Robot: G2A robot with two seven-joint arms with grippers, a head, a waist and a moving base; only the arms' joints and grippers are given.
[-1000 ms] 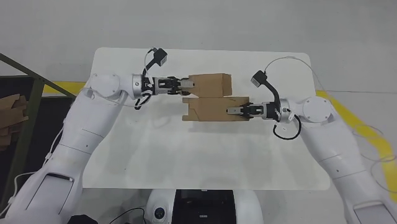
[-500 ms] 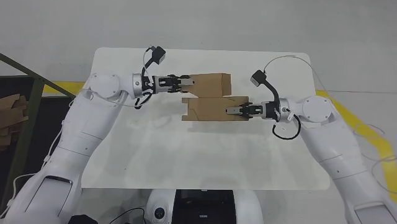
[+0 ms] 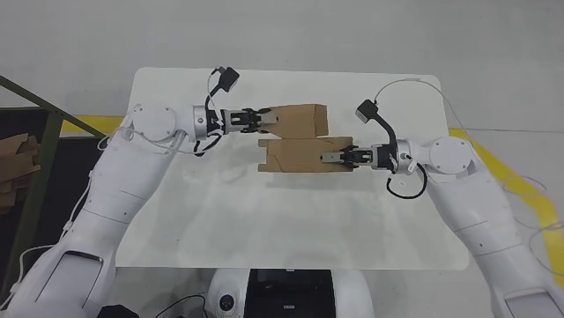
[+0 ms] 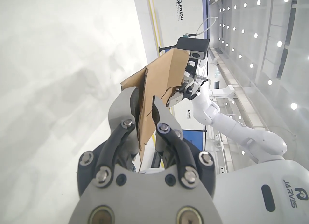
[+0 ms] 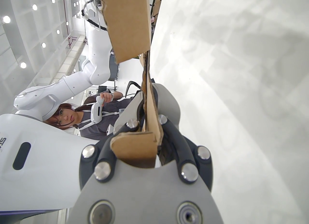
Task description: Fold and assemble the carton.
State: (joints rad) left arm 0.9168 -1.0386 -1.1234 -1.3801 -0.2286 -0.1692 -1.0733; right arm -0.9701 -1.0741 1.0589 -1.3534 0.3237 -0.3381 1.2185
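A brown cardboard carton (image 3: 300, 137) hangs flattened above the middle of the white table (image 3: 282, 221), between both arms. My left gripper (image 3: 267, 118) is closing around the far panel's edge at the carton's left side; its wrist view shows the cardboard (image 4: 154, 89) between its fingers (image 4: 166, 116), not yet pinched. My right gripper (image 3: 328, 156) is shut on the near panel from the right, and the cardboard edge (image 5: 148, 104) runs between its fingers (image 5: 166, 106). A bent flap (image 5: 125, 12) stands out beyond it.
The table's near half is bare white surface. A dark rack with cardboard pieces (image 3: 18, 164) stands off the table at the left. Yellow floor tape (image 3: 493, 168) runs past the right edge. A person (image 5: 101, 113) holding a controller stands behind the robot.
The left arm has moved its gripper slightly rightward, and the far panel has hardly shifted. The right arm has kept still.
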